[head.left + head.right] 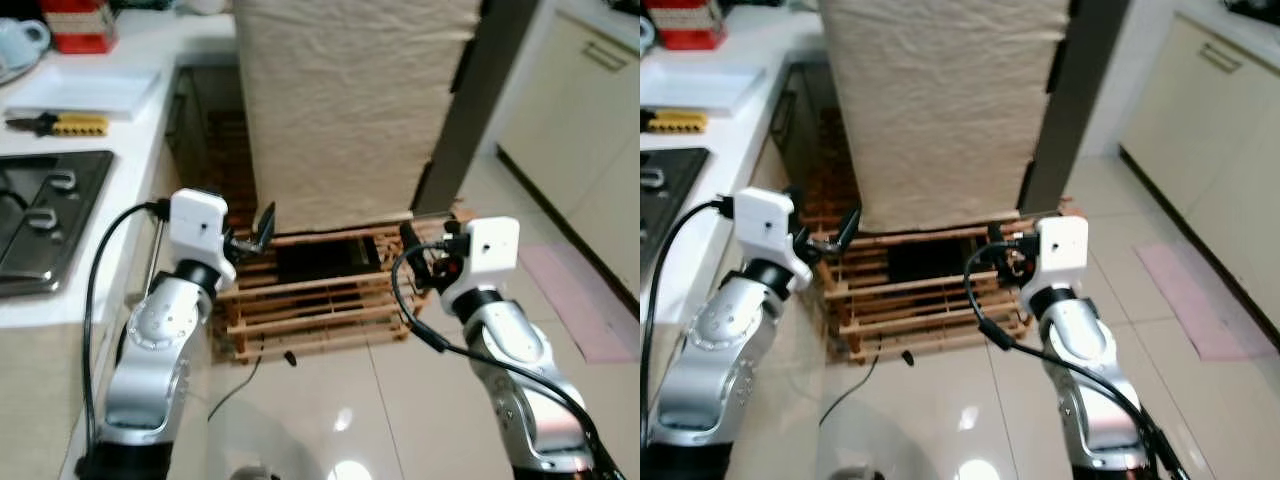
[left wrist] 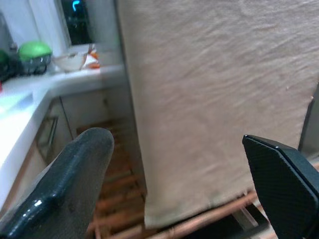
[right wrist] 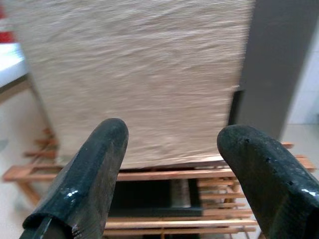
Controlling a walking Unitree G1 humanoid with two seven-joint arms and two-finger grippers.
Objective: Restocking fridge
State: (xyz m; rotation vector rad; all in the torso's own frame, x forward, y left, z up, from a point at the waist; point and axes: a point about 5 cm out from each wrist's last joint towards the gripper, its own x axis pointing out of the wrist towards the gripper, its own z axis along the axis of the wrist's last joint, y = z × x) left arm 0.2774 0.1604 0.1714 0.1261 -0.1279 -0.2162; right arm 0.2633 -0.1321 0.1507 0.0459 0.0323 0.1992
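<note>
**Facing the covered fridge**

Kitchen floor tiles shine below me. My left claw (image 1: 255, 235) and right claw (image 3: 174, 179) hover spread and empty before the cloth-draped fridge (image 1: 345, 110) on its wooden pallet (image 1: 310, 305). I judge I should find the door edge under the cloth first.

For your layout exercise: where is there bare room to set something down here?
Free: the white counter between the tray and the cloth-covered unit; the floor right of it. Crowded: the wooden rack, near both hands.
</note>
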